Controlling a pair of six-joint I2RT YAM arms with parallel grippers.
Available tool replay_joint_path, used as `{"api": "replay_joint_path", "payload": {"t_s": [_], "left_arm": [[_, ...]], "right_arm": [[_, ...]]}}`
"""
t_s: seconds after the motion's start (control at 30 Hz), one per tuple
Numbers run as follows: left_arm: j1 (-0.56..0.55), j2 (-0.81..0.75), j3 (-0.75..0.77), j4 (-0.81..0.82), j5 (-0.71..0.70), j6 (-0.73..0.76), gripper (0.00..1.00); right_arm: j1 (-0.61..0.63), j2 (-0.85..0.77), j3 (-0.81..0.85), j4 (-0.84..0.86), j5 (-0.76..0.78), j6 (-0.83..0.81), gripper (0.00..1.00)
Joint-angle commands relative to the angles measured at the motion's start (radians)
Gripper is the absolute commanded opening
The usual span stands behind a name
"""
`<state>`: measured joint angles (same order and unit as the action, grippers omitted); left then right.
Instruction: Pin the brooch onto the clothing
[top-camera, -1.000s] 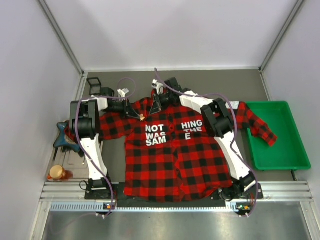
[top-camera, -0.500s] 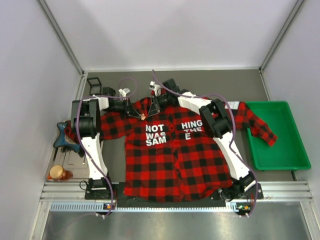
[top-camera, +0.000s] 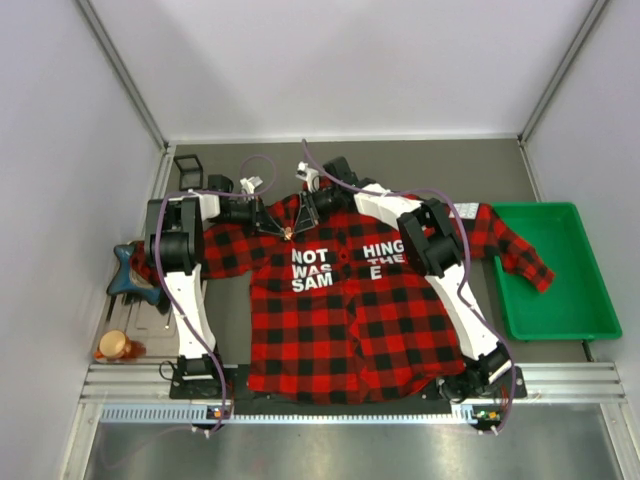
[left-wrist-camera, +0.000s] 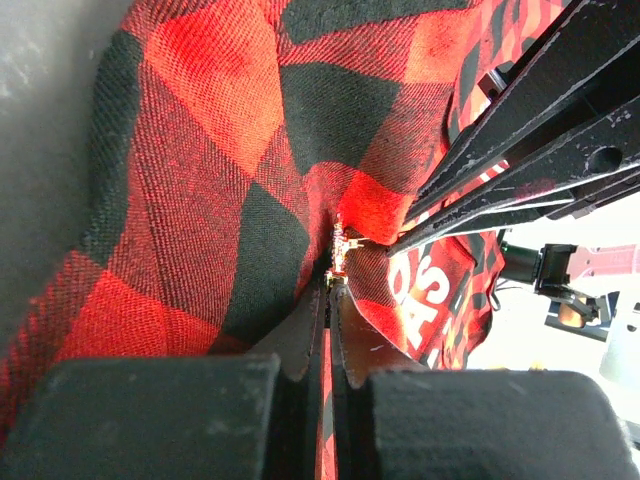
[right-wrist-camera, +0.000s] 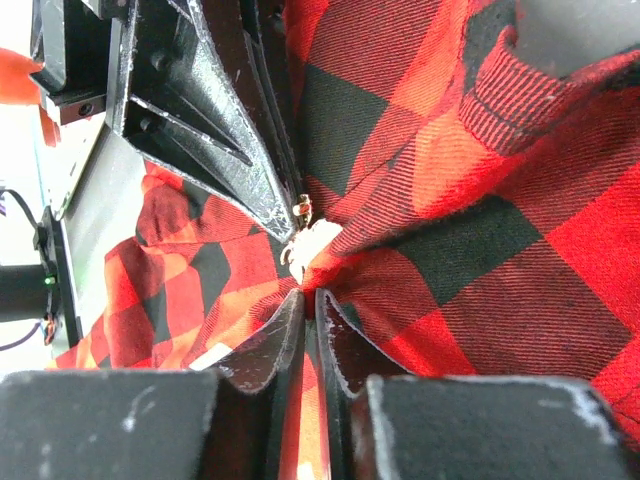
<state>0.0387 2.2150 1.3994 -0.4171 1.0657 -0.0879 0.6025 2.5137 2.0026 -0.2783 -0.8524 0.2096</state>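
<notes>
The clothing (top-camera: 350, 320), a red-and-black plaid shirt with white lettering, lies spread across the table. Both grippers meet at its chest just left of the collar, above "NOT". My left gripper (top-camera: 278, 229) reaches in from the left and is shut on a fold of the plaid (left-wrist-camera: 200, 200); its tips (left-wrist-camera: 332, 285) are closed on the brooch's edge. My right gripper (top-camera: 297, 222) comes from behind. Its jaws (right-wrist-camera: 311, 294) stand a sliver apart with a ridge of fabric (right-wrist-camera: 480, 250) nipped at the tips. The small pale brooch (right-wrist-camera: 312, 243) sits on the cloth right beyond them.
A green tray (top-camera: 580, 300) stands at the right, with the shirt's right cuff (top-camera: 535, 272) draped over its rim. At the left edge lie a dark blue object (top-camera: 128, 275) and a round orange-brown object (top-camera: 115, 346). A small black frame (top-camera: 188, 166) sits at the back left.
The right arm's wrist has edged slightly left and toward the back. The left arm has barely moved. Both grippers stay together at the same spot by the collar.
</notes>
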Motion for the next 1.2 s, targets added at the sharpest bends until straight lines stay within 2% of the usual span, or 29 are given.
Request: {"api": "replay_joint_path", "payload": {"t_s": [0.0, 0.23, 0.37, 0.43, 0.63, 0.87, 1.03, 1.17], "left_arm": [[-0.011, 0.020, 0.019, 0.038, -0.019, 0.007, 0.00], [-0.013, 0.023, 0.024, 0.049, -0.019, -0.001, 0.00], [-0.013, 0.018, 0.020, 0.046, -0.024, 0.002, 0.00], [-0.013, 0.018, 0.016, 0.047, -0.024, 0.004, 0.00], [-0.013, 0.023, 0.016, 0.052, -0.016, -0.001, 0.00], [-0.014, 0.034, 0.026, 0.041, -0.006, 0.007, 0.00], [-0.011, 0.040, 0.030, 0.023, -0.001, 0.028, 0.00], [-0.010, 0.055, 0.030, 0.021, 0.013, 0.031, 0.00]], "right_arm": [[0.017, 0.011, 0.074, 0.040, -0.048, 0.026, 0.06], [0.028, 0.023, 0.088, 0.050, -0.054, 0.096, 0.10], [0.037, 0.033, 0.088, 0.050, -0.045, 0.116, 0.21], [0.039, 0.037, 0.088, 0.050, -0.034, 0.117, 0.23], [0.037, 0.056, 0.093, 0.050, -0.034, 0.129, 0.25], [0.036, 0.048, 0.159, 0.082, -0.083, 0.166, 0.44], [-0.022, -0.012, 0.157, 0.096, -0.099, 0.165, 0.50], [-0.072, -0.065, 0.084, 0.125, -0.123, 0.180, 0.51]]}}
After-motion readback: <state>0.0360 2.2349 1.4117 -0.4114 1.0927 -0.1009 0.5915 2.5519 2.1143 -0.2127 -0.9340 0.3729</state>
